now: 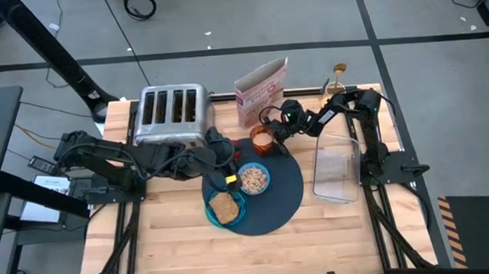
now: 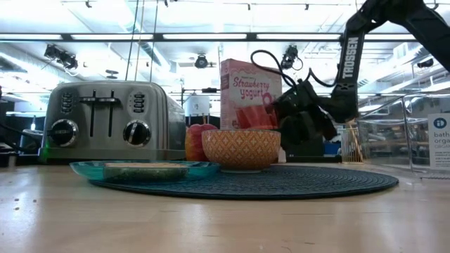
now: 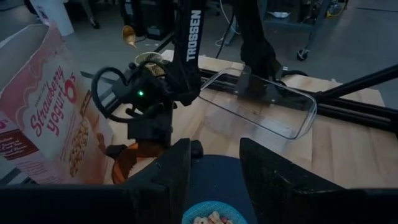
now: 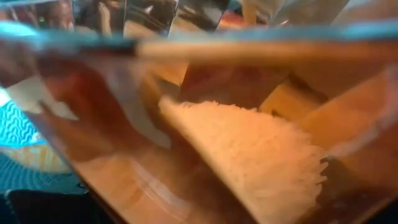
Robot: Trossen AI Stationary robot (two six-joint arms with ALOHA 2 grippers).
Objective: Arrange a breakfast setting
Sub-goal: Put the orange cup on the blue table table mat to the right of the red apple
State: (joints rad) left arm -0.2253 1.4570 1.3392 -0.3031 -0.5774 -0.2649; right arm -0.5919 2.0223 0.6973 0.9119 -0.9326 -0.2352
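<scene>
The breakfast setting sits on a large round dark slate-blue mat (image 1: 284, 196) in the middle of the wooden tabletop (image 1: 174, 243). Nearest the front edge, a small teal plate (image 1: 212, 214) carries a brown toast slice (image 1: 223, 208). Just behind it stands a small blue bowl (image 1: 253, 179) filled with pale cereal. The left gripper (image 1: 229, 162) hovers beside the bowl with nothing between its parted fingers. Farther back, at the mat's rear edge, the right gripper (image 1: 266, 138) is clasped wide around an amber cup (image 1: 263, 142). A clear rectangular plastic container (image 1: 335, 170) lies to the right of the mat. At the back stand a silver four-slot toaster (image 1: 172, 113) and a pink strawberry yogurt cereal box (image 1: 261, 92)
</scene>
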